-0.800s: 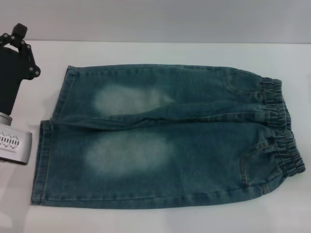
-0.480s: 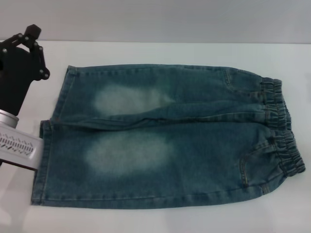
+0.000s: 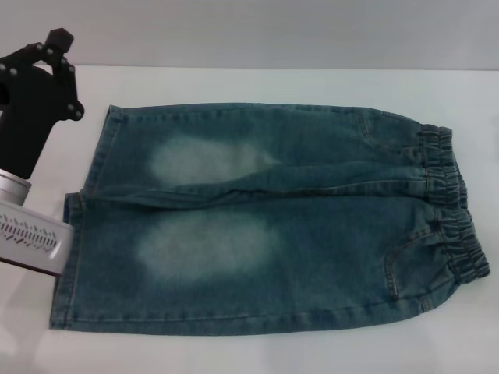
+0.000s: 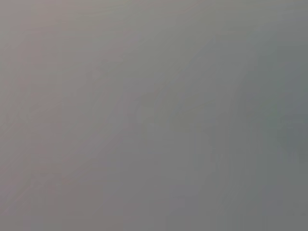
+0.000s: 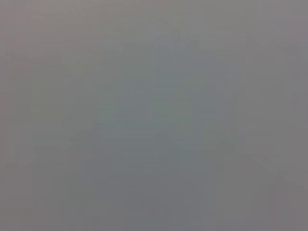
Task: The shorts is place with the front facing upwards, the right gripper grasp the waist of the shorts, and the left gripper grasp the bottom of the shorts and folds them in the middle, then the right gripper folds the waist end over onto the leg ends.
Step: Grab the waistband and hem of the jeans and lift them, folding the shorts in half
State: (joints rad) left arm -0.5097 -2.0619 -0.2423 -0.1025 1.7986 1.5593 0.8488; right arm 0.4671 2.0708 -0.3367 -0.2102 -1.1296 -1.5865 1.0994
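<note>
The blue-green denim shorts (image 3: 265,226) lie flat on the white table (image 3: 257,82), front up, with pale faded patches on both legs. The gathered elastic waist (image 3: 452,214) points right. The bottom of the shorts, its two hemmed leg ends (image 3: 74,241), points left. My left gripper (image 3: 57,43), a black jaw on a silver-white wrist, hangs at the upper left just beside the far leg's hem corner, apart from the cloth. The right gripper is out of view. Both wrist views show only plain grey.
The left arm's silver-white wrist (image 3: 27,238) overlaps the near leg's hem edge in the head view. A grey wall (image 3: 249,31) runs behind the table's far edge. Bare table shows along the front and right of the shorts.
The left gripper has moved right and farther back, closer to the far leg's hem corner. The shorts have not shifted.
</note>
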